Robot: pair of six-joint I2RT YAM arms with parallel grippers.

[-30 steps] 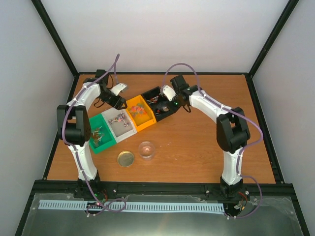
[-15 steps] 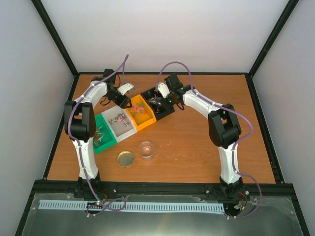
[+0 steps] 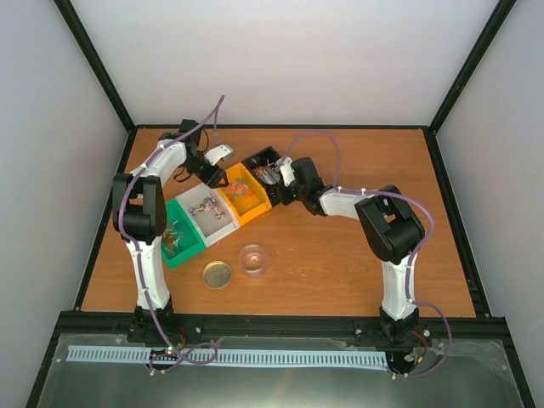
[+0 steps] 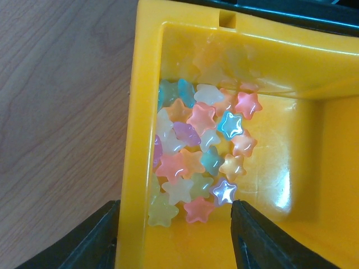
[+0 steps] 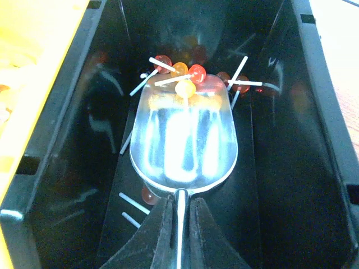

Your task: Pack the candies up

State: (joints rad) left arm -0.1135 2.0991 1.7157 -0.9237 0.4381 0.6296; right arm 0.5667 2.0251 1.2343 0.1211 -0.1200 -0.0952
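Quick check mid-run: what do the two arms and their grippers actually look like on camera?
The left arm and right arm both have white link shells with bulky black joint housings. A thin lavender cable loops loosely along each. The left gripper has two plain dark fingers. The right gripper looks the same. No markings are readable.

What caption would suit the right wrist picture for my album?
The right claw holds a metal scoop in the black bin, its tip among lollipops.

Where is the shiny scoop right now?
In the right wrist view, the scoop sits inside the black bin, gripped by the right end effector, tip among the lollipops.
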